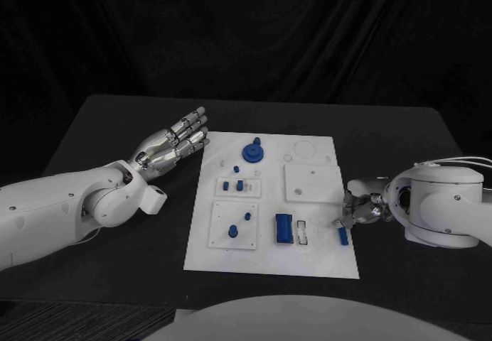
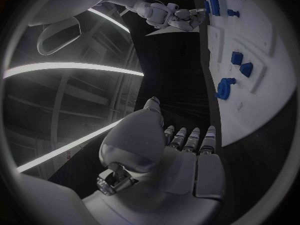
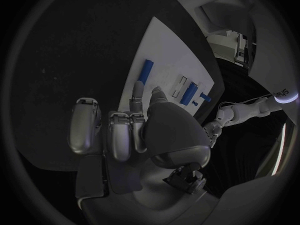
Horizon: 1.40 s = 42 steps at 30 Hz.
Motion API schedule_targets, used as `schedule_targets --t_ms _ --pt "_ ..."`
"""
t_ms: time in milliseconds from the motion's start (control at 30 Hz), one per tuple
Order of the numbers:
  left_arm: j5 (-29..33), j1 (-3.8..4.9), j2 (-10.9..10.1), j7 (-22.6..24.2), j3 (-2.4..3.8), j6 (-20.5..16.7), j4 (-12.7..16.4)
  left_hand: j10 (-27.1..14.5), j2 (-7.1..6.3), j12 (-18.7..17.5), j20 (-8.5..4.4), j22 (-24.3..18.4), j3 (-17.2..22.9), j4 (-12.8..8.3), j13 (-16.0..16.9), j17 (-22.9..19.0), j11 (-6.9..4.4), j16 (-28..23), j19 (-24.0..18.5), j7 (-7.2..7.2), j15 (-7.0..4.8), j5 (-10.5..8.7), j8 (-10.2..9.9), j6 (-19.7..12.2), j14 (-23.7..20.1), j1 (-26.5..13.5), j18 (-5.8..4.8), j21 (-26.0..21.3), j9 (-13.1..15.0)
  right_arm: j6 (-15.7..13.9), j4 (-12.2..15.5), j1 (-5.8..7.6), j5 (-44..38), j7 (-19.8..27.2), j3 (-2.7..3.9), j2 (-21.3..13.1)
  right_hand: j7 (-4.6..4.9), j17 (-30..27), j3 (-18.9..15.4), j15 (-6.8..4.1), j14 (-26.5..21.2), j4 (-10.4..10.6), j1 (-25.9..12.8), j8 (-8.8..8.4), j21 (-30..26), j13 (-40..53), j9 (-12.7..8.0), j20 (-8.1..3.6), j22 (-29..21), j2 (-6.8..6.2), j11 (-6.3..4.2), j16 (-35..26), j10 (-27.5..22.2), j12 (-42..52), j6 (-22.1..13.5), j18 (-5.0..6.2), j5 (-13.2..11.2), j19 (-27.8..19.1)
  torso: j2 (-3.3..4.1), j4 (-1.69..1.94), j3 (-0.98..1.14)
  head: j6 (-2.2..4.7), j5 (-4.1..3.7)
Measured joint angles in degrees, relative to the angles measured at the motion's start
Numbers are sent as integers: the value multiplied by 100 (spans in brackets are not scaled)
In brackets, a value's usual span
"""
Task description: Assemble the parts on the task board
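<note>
The white task board (image 1: 308, 153) lies mid-table with several blue parts on it: a round knob (image 1: 252, 151), small pegs (image 1: 240, 185), a block (image 1: 282, 228) and a bar (image 1: 343, 237) near its right edge. My left hand (image 1: 174, 145) hovers flat beside the board's far left edge, fingers apart and holding nothing. My right hand (image 1: 359, 209) is at the right edge, a finger and the thumb pointing down at the bar's far end (image 3: 145, 71). Whether they touch it is unclear. In the left wrist view the knob (image 2: 224, 88) lies beyond my left hand (image 2: 181, 145).
A raised white square plate (image 1: 311, 182) takes up the board's right middle. A white slot (image 1: 303, 231) sits beside the blue block (image 3: 189, 93). Black tabletop (image 1: 123, 121) surrounds the board (image 3: 169, 55) on all sides.
</note>
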Motion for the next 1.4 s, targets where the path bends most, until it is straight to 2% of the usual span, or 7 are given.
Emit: schedule_targets --t_ms 367,800,1033,1067,1167,1267,1400 --pt "0 0 -7 -16 0 11 11 -3 0 0 0 0 16 -16 1 -4 79 0 0 51 0 14 0 51 0 46 0 0 10 82 -87 -217 7 -2 1 128 67 0 324 75 12 -261 364 -292 -28 5 -116 0 -1 -204 14 0 -14 0 -222 -1 818 0 -1 0 -2 0 27" --pt "0 0 13 -41 0 30 12 0 0 0 1 0 16 -16 2 -5 82 0 0 55 0 43 0 55 0 46 0 0 15 93 -59 -266 10 -2 40 157 207 0 696 164 4 -584 845 -518 -113 4 -164 94 -2 -386 127 0 -3 0 -402 0 976 11 -1 -2 0 0 16" --pt "0 0 16 -47 0 47 9 1 3 0 1 0 32 -32 3 -4 125 0 0 92 0 43 0 51 0 95 0 0 14 -37 38 -278 70 -11 37 136 250 0 796 195 12 -488 1068 -751 -113 4 -165 114 -2 -501 204 0 -8 0 -337 0 1485 -10 -1 -1 1 0 27" --pt "0 0 15 -48 0 49 9 1 3 0 1 0 32 -32 4 -4 125 0 0 92 0 44 0 51 0 95 0 0 14 -71 57 -280 99 -12 35 124 270 0 868 197 12 -417 1095 -784 -113 5 -172 125 -2 -500 209 0 -3 0 -316 1 1485 2 -1 -1 1 0 34" --pt "0 0 10 -51 0 54 9 20 3 0 1 0 32 -32 4 -3 144 0 0 92 0 65 0 51 0 95 0 0 14 -206 129 -283 288 -11 31 64 308 0 1154 237 12 -154 1000 -822 -113 -8 -735 165 -2 -626 229 0 -22 0 -278 0 1485 0 -1 -1 3 0 44" --pt "0 0 10 -54 0 58 9 19 3 0 1 0 32 -32 4 -3 146 0 0 92 0 65 0 51 0 95 0 0 14 -356 190 -262 673 -9 13 12 307 0 2116 237 12 -581 547 -842 -113 -4 -912 165 -2 -887 229 0 -22 0 -237 0 1548 0 -1 -1 3 0 46" --pt "0 -1 13 -58 0 67 3 -10 3 0 1 0 31 -32 4 -2 174 0 0 91 0 65 0 51 0 95 0 0 14 -541 225 -140 1367 -1 -2 4 277 0 2495 237 11 -684 221 -772 -87 -5 -931 165 -3 -975 229 0 -23 0 -208 0 1748 0 -3 -1 2 0 40"
